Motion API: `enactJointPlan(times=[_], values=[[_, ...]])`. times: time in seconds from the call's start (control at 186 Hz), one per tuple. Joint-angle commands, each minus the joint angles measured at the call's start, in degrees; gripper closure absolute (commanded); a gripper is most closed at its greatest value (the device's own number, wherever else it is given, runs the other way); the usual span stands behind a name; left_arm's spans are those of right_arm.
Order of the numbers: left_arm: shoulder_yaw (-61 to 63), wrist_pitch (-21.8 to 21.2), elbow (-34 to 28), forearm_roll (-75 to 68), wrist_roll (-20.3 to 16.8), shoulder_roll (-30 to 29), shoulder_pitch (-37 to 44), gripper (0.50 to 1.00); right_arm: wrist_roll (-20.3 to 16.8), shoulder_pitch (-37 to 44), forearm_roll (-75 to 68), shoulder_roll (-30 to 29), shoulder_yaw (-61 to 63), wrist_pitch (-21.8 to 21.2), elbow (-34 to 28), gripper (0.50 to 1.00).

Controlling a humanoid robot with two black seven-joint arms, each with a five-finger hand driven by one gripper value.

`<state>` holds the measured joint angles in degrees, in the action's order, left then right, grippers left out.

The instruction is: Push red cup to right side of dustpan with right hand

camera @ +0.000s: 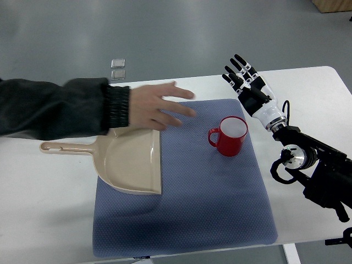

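Red ceramic cup (229, 136) upright near mat's (220, 209) far right corner; I see right hand (248, 85) fingers spread, touching nothing, over desk's (308, 93) far edge; beige plastic dustpan (129, 159) left.

On the white surface (49, 187) a blue mat (209, 203) carries a beige dustpan (129, 159) at left and a red cup (230, 136) right of it. The right robot hand (246, 82), fingers spread, hovers far right of the cup. A person's hand (159, 107) reaches over the dustpan's far edge.
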<state>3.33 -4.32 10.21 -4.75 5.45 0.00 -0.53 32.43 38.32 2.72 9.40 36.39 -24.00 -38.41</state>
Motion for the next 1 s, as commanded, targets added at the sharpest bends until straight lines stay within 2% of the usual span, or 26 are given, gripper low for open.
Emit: enactJointPlan(times=[0.0,0.204,0.371,0.704,0.86,0.995], values=[[0.0,0.0,0.0,0.0,0.0,0.0,0.0,0.500,0.0,0.0,0.0,0.0,-0.1,0.0,-0.1,0.566],[0.0,-0.1,0.0,0.0,0.0,0.0,0.0,0.500,0.0,0.1,0.1,0.4,-0.5,-0.2,-0.2,0.566],[0.0,-0.1,0.0,0.0,0.0,0.0,0.0,0.500,-0.1,0.3,1.7,1.2,-1.1,-4.1,-0.4,0.566],[0.0,-0.1,0.1,0.0,0.0,0.0,0.0,0.500,-0.1,-0.2,16.4,12.9,-1.2,-11.0,-4.3,0.566],[0.1,0.0,0.3,0.0,0.0,0.0,0.0,0.500,0.2,-1.1,22.2,17.4,-1.6,-11.0,-4.5,0.566],[0.2,0.0,0.3,0.0,0.0,0.0,0.0,0.500,0.7,-2.3,27.2,18.6,-2.0,-11.0,-4.5,0.566]])
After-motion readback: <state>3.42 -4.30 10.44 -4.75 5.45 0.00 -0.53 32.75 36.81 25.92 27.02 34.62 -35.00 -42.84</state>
